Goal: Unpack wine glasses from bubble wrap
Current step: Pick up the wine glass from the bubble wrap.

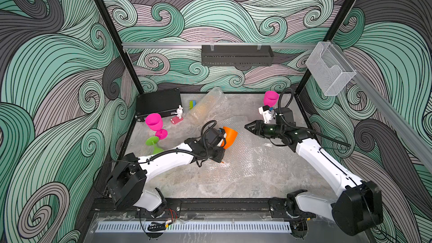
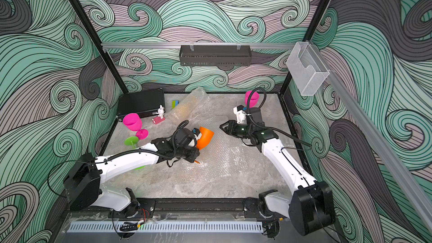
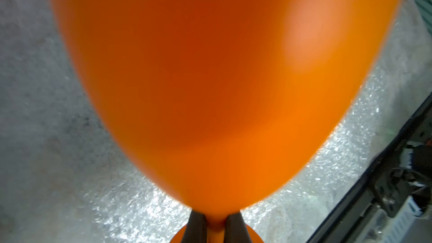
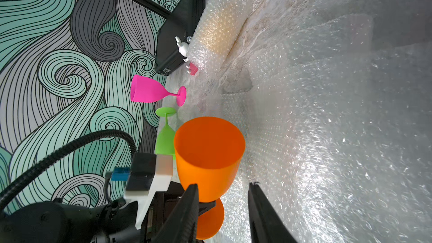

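Four goblets are out and one apparently remains: the left gripper (image 3: 216, 218) is clamped on the thin stem of the orange goblet (image 1: 230, 136), holding its cup tilted in the air above the flattened bubble-wrap sheet (image 1: 243, 160) at the middle of the table (image 1: 210, 188), with no wrap clinging to it; the right gripper (image 4: 224, 184) hangs near the cup, jaws parted and nothing between them. Toward the robot's left, a magenta goblet (image 1: 153, 122) stands upright on its foot near the black case (image 1: 159, 104); just beside it the lime green goblet (image 4: 165, 140) appears tipped onto its side, its cup partly hidden under the left arm in both top views; a second magenta goblet (image 1: 271, 98) stands at the far right corner, behind the right arm. All three are bare. What looks undone is the rolled sleeve (image 1: 207, 105) at the back of the table, beside the rabbit figurine (image 1: 179, 111); a yellowish shape shows through the bubbles (likely a goblet, though the wrap blurs it too much to be sure). By that reading the job is well past halfway; the orange goblet has yet to be set down, and the last roll has yet to be opened.
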You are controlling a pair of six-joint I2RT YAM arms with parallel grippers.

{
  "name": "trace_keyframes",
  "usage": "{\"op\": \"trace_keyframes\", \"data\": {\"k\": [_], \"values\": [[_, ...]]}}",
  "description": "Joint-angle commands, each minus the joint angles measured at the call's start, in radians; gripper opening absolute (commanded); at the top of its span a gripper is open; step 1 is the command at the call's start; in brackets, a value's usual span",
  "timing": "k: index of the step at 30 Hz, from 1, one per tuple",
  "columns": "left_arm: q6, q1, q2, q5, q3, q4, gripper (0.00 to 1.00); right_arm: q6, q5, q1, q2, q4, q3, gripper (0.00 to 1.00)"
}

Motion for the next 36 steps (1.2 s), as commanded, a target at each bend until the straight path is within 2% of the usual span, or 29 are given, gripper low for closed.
{"op": "trace_keyframes", "data": {"k": [1, 7, 11, 20, 25, 31, 36], "values": [[0.152, -0.037, -0.064, -0.214, -0.011, 0.076, 0.0, -0.015, -0.047, -0.009, 0.015, -0.052, 0.029, 0.42], [0.301, -0.108, -0.046, -0.341, -0.019, 0.133, 0.0, -0.002, -0.101, -0.012, 0.035, -0.064, 0.022, 0.43], [0.314, -0.124, -0.015, -0.365, -0.006, 0.13, 0.0, 0.012, -0.111, -0.011, 0.031, -0.062, 0.017, 0.45], [0.387, -0.147, -0.041, -0.41, -0.044, 0.234, 0.0, 0.0, -0.152, -0.01, 0.042, -0.048, 0.001, 0.42], [0.453, -0.159, -0.026, -0.435, -0.04, 0.257, 0.0, 0.018, -0.175, -0.007, 0.044, -0.021, -0.01, 0.33], [0.524, -0.202, -0.012, -0.539, -0.051, 0.343, 0.0, 0.019, -0.188, 0.001, 0.059, -0.02, -0.004, 0.2], [0.541, -0.207, -0.012, -0.546, -0.066, 0.393, 0.0, 0.033, -0.189, 0.002, 0.049, -0.004, -0.007, 0.1]]}}
